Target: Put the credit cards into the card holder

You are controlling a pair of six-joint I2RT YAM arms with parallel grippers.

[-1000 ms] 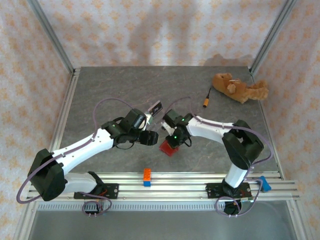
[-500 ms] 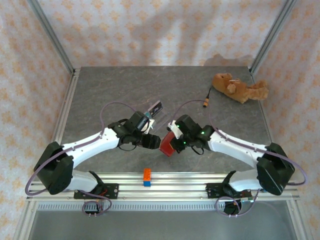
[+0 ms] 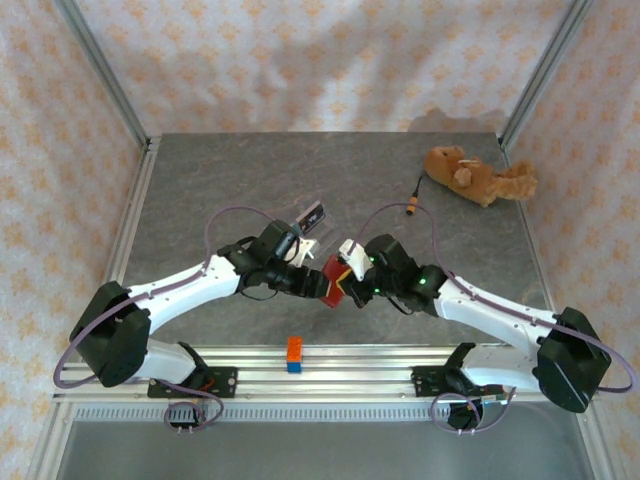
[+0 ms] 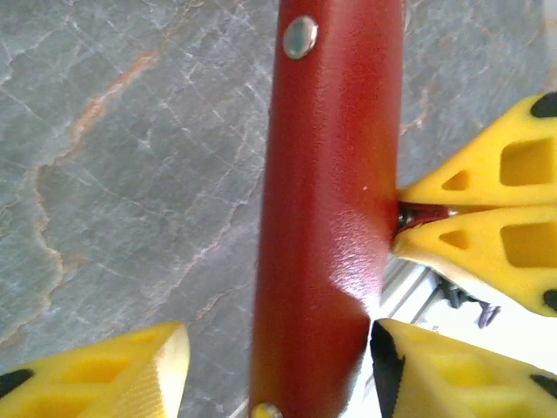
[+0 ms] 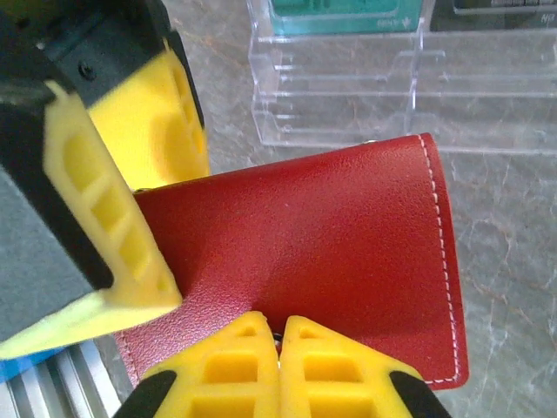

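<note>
Table point(image 3: 220, 180): grey stone top, bare out to either side. The aluminium rail point(image 3: 380, 362) runs along the near edge, close behind them, so there is little room that way.

Card holder point(image 5: 331, 226): red leather, held on edge between the two tools. It's lifted off the table. Its stitched edge is free on the right gripper's right side. A metal snap stud point(image 4: 300, 37) shows on the face toward the left wrist camera.

Right gripper point(image 5: 278, 338): clenched on the card holder's near edge, fingertips pressed together with red leather between them.

Left gripper point(image 4: 278, 370): spread and straddling the card holder, grasping nothing. Its right finger point(image 4: 435, 374) is just beside the red face. Its left finger point(image 4: 122, 379) stands apart, with bare table in the gap.

Clear plastic tray point(image 5: 348, 96): just beyond the card holder from the right gripper. Can't tell whether they touch. A teal card point(image 5: 348, 10) and a dark card point(image 5: 500, 7) stand in it side by side, tops cut off by the frame.

Teddy bear point(image 3: 478, 176): far right corner, well apart from both tools.

Orange-and-blue block point(image 3: 294, 354): on the rail behind the grippers.
</note>
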